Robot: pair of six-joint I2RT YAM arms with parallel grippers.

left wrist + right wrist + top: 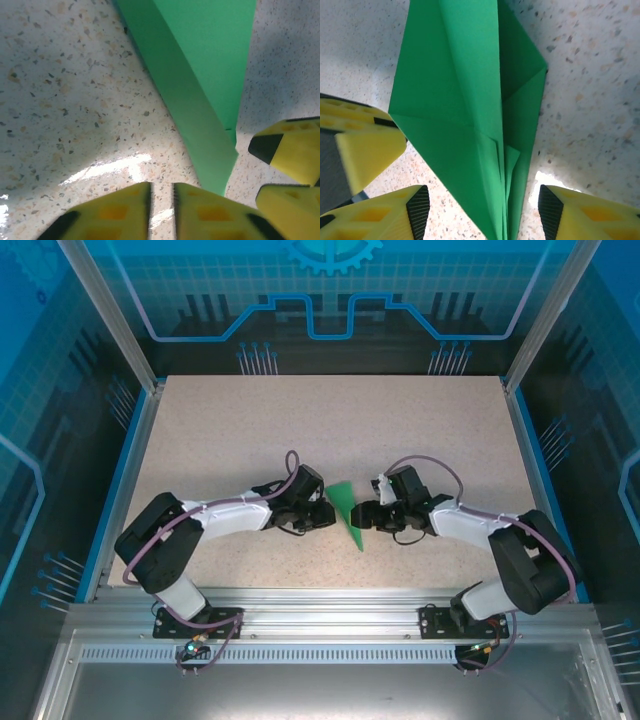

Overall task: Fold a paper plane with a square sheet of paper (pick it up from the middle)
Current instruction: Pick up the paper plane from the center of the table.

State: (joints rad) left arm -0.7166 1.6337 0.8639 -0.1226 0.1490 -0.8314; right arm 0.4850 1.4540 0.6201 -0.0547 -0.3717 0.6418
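Note:
The green sheet of paper [346, 506] lies folded into a narrow pointed dart on the table between my two grippers. In the right wrist view the folded paper [465, 100] shows a centre ridge and layered flaps. My right gripper [483, 212] stands open astride its narrow end, pads apart from the paper on both sides. In the left wrist view a long folded edge of the paper [200, 90] runs to the upper left. My left gripper [161, 187] sits just beside it, jaws a narrow slit apart with only table between them. From above, the left gripper [322, 516] and right gripper [362, 519] face each other across the paper.
The speckled tabletop [330, 430] stretches free behind the paper. Blue rails [118, 490] border its sides and a metal frame [330, 605] runs along the near edge. The right gripper's yellow fingers [287, 150] reach into the left wrist view close by the paper.

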